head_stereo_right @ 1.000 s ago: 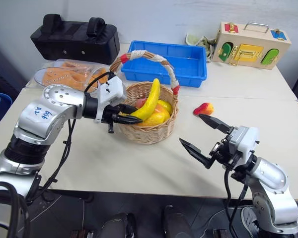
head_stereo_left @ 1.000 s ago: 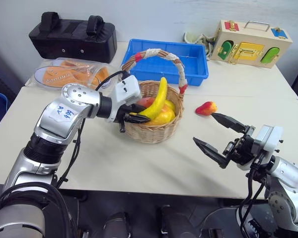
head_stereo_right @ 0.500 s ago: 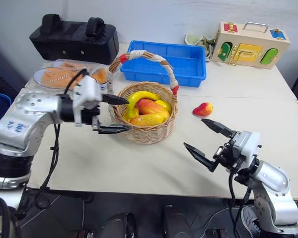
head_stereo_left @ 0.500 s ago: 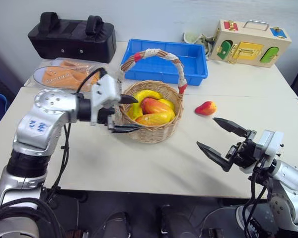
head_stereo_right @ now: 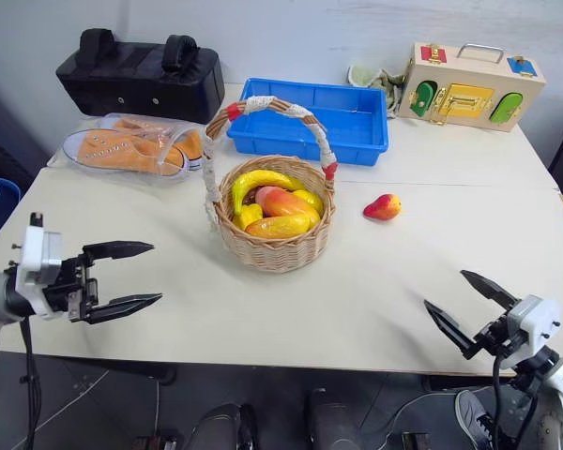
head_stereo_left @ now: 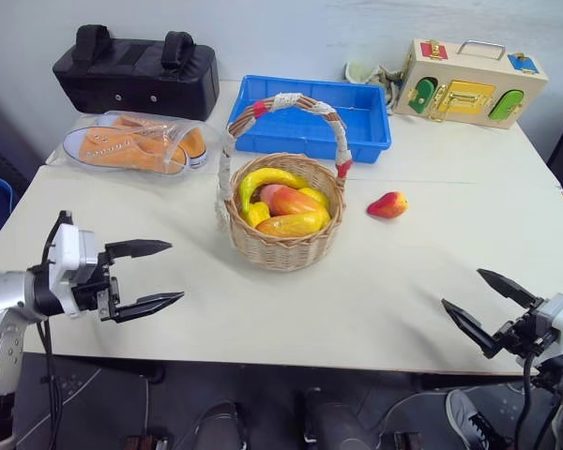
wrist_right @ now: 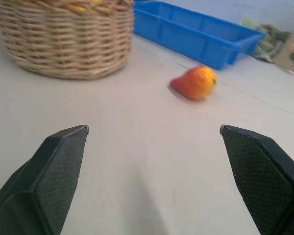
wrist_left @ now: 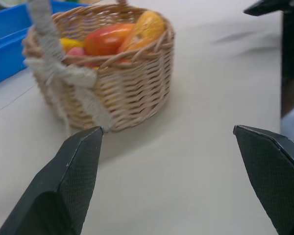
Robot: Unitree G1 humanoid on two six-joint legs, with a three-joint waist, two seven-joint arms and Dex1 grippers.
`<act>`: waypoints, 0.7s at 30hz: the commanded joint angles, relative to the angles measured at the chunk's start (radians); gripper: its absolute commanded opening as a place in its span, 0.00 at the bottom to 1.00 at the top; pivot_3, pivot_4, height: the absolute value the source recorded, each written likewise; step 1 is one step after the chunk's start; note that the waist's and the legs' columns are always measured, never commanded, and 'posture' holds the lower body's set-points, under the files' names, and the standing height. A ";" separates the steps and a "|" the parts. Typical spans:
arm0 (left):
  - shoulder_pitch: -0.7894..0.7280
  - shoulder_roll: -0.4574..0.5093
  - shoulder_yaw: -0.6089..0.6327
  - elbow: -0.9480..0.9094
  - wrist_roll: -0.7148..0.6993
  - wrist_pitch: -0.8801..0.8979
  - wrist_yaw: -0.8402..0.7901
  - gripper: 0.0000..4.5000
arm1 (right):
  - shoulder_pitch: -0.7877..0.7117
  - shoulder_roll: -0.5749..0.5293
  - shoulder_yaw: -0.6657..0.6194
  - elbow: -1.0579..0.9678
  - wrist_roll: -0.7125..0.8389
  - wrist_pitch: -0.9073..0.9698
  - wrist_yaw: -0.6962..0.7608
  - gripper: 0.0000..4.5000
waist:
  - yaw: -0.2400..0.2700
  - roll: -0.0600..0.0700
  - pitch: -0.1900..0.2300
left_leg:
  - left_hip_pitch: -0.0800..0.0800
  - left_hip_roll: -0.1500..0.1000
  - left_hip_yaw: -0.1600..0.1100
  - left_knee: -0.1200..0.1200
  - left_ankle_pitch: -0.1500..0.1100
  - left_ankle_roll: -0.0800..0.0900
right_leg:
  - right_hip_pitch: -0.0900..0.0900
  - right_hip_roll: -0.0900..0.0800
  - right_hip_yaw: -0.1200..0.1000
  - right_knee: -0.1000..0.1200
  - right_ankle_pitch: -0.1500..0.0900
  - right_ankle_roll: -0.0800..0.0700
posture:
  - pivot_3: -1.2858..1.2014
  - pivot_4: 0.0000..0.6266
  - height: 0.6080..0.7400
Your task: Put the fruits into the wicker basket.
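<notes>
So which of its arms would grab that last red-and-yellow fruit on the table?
Probably the right. The red-and-yellow fruit lies on the right side of the wicker basket, with bare table between it and the open right gripper. The left gripper has the basket in its way.

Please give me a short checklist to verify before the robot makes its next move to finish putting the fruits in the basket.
1. Right gripper open and empty: ok.
2. Left gripper open and empty: ok.
3. Last fruit found: ok; the red-and-yellow fruit lies on the table, to the right of the wicker basket.
4. Way to that fruit free: ok; nothing lies between the right gripper and it.
5. Banana and mango inside the basket: ok.
6. Room left in the basket: cannot tell; it looks rather full.
7. Basket upright: ok.
</notes>
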 commanded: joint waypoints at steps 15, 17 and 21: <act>-0.068 -0.016 -0.063 -0.086 -0.082 0.072 0.122 0.99 | -1.084 -0.068 0.441 0.571 -0.327 0.556 -0.179 1.00 | -0.040 0.004 0.002 | -0.003 0.004 0.000 -0.001 0.001 -0.007 | -0.006 0.005 0.001 0.002 0.000 -0.002 | 0.52 0.24 1.00; -0.065 -0.021 -0.074 -0.075 -0.071 0.058 0.124 0.99 | -1.197 -0.032 0.460 0.722 -0.364 0.535 -0.213 1.00 | -0.049 0.005 0.003 | -0.003 0.003 0.003 -0.001 0.002 -0.007 | -0.007 0.005 0.003 0.002 0.000 -0.002 | 0.52 0.24 1.00; -0.081 -0.042 -0.091 -0.090 -0.081 0.059 0.159 0.99 | -1.330 0.007 0.483 0.961 -0.423 0.496 -0.264 1.00 | -0.045 0.005 0.003 | -0.004 0.004 0.000 -0.002 0.001 -0.007 | -0.007 0.005 0.002 0.002 0.000 -0.002 | 0.52 0.24 1.00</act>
